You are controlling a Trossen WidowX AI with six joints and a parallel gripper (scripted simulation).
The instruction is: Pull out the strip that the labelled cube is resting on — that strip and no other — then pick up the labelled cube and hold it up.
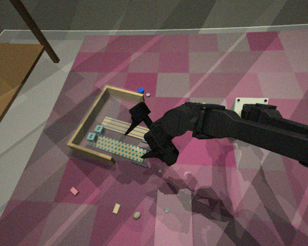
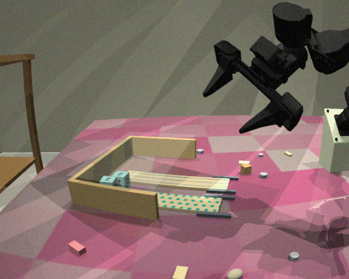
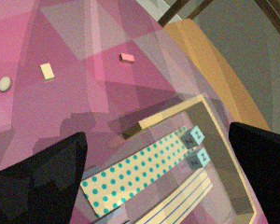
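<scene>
Two light-blue cubes lettered Z sit in the back corner of the wooden frame: one cube [image 1: 91,137] [image 2: 107,180] [image 3: 193,136] at the far end of the dotted strip [image 1: 117,148] [image 2: 189,203] [image 3: 135,170], the other cube [image 1: 98,129] [image 2: 122,178] [image 3: 198,159] beside it, towards the striped strip [image 1: 117,127] [image 2: 180,180] [image 3: 177,201]. Exactly what each cube rests on is hard to tell. The strips lie side by side, their near ends between dark rails. My gripper [image 1: 133,146] [image 2: 222,113] [image 3: 160,135] is open and empty, high above the strips' near ends.
The wooden frame [image 1: 86,119] [image 2: 113,198] walls three sides and is open towards the arm. A pink block [image 1: 74,190] [image 2: 76,247] [image 3: 127,58], a cream block [image 1: 116,208] [image 3: 47,71] and a stone [image 1: 136,214] [image 3: 5,84] lie outside it. An orange cube [image 2: 245,168] lies beyond the rails.
</scene>
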